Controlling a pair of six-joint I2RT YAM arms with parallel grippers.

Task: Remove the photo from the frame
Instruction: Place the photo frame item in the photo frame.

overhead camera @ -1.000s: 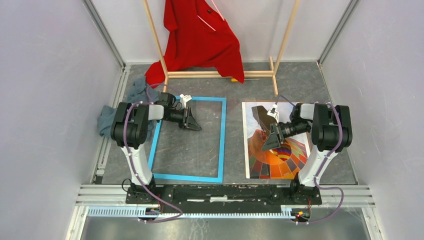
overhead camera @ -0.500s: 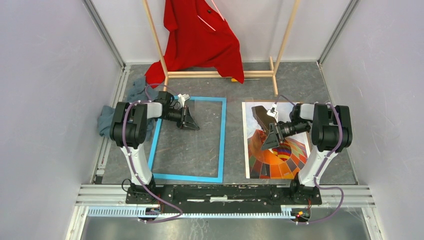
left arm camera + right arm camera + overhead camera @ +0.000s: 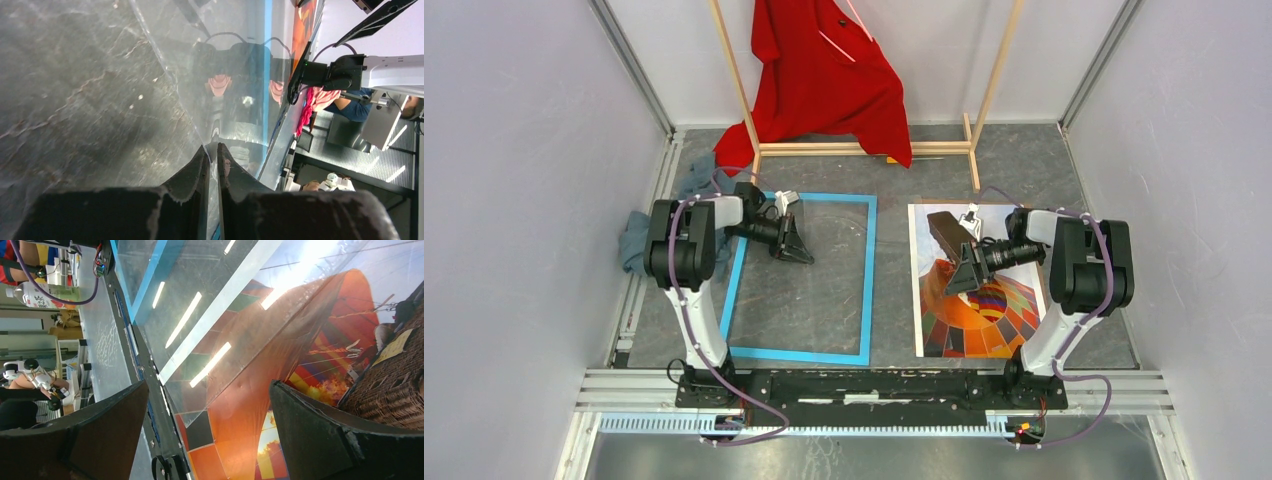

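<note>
Light blue frame (image 3: 869, 280) flat on grey table (image 3: 1024, 170), left of centre, hot-air balloon photo (image 3: 984, 320) flat just right of it, left gripper (image 3: 800, 254) at the frame's far-left corner, fingers (image 3: 192, 175) pinched on the edge of a clear sheet (image 3: 235, 75), right gripper (image 3: 944, 255) spread wide over the photo's far half

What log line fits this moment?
left gripper: shut on clear sheet at frame | right gripper: open above photo | photo: flat, outside frame

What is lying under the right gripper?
The photo lies flat on the table, below the open right gripper. The gripper hides part of the photo's middle. Whatever is beneath the photo cannot be seen.
</note>
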